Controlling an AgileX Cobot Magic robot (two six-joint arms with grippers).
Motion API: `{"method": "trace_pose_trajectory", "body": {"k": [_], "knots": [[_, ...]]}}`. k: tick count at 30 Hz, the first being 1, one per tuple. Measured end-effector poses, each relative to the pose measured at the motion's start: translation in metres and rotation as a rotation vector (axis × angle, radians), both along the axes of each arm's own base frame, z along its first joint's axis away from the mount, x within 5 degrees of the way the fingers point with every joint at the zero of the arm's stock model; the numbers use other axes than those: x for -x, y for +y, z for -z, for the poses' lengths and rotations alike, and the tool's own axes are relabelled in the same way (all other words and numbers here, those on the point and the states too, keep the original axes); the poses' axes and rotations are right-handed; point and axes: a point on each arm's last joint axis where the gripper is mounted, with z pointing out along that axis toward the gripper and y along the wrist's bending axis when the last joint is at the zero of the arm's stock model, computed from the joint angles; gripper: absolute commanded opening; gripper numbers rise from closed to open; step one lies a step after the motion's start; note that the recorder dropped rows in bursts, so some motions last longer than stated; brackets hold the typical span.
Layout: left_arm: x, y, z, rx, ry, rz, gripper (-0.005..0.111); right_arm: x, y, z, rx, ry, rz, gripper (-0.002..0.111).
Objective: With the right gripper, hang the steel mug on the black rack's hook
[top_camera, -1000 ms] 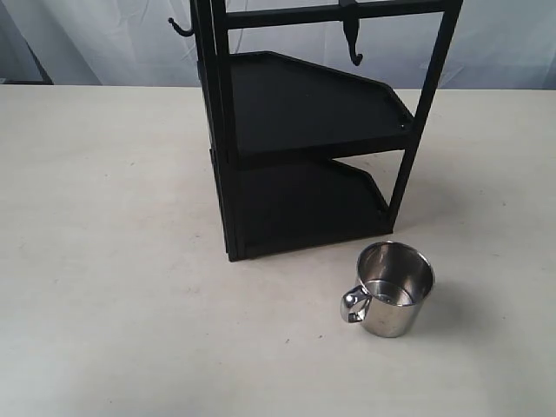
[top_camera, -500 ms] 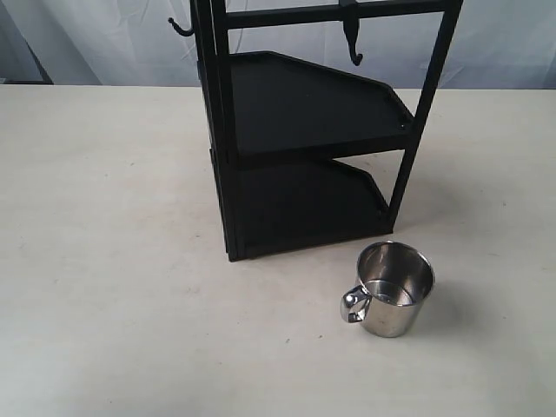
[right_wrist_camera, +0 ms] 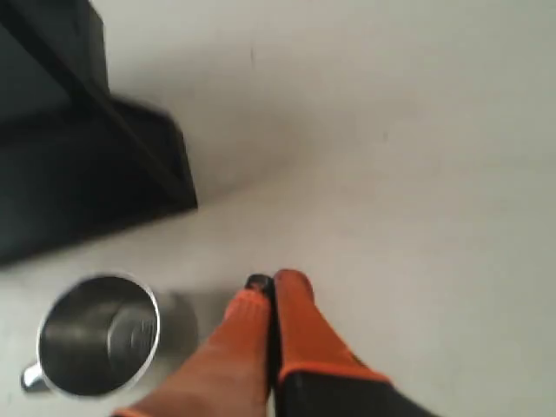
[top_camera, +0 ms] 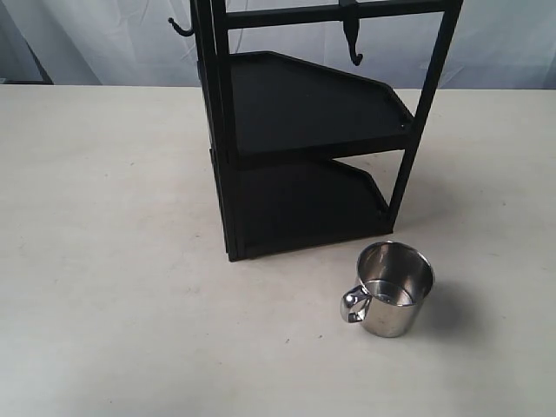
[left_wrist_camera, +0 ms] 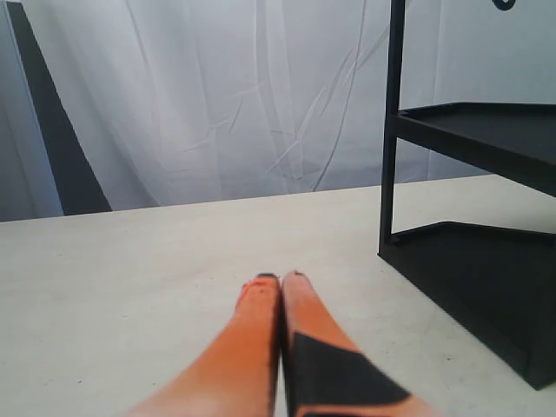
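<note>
The steel mug stands upright on the table in front of the black rack, its handle toward the left of the exterior view. It shows in the right wrist view too as the steel mug, mouth up, beside my right gripper, which is shut and empty, apart from the mug. The slim J-shaped hook hangs from the rack's top bar. My left gripper is shut on nothing, well above the table near the rack. Neither gripper appears in the exterior view.
A smaller stubby hook sticks out at the rack's upper left. A pale curtain closes the back. The rack's lower shelf corner lies close to the mug in the right wrist view.
</note>
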Motion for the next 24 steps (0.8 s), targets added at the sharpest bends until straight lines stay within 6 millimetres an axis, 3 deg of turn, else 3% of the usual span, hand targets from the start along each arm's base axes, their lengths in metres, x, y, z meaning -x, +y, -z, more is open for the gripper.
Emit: {"method": "trace_pose_trajectory", "body": {"k": [4,8,11,18,24], "knots": [[0.0,0.0,0.0,0.0,0.0,0.0,0.001,-0.041,0.014,0.029,-0.036,0.346,-0.149,-0.001],[0.0,0.0,0.0,0.0,0.0,0.0,0.001,-0.063,0.031,0.059,-0.024,0.463,-0.267,-0.001],[0.0,0.0,0.0,0.0,0.0,0.0,0.001,-0.07,0.04,0.072,-0.016,0.495,-0.304,0.002],[0.0,0.0,0.0,0.0,0.0,0.0,0.001,-0.076,0.056,0.071,-0.057,0.427,-0.319,0.04],[0.0,0.0,0.0,0.0,0.0,0.0,0.001,-0.079,0.067,0.083,-0.046,0.458,-0.356,0.042]]}}
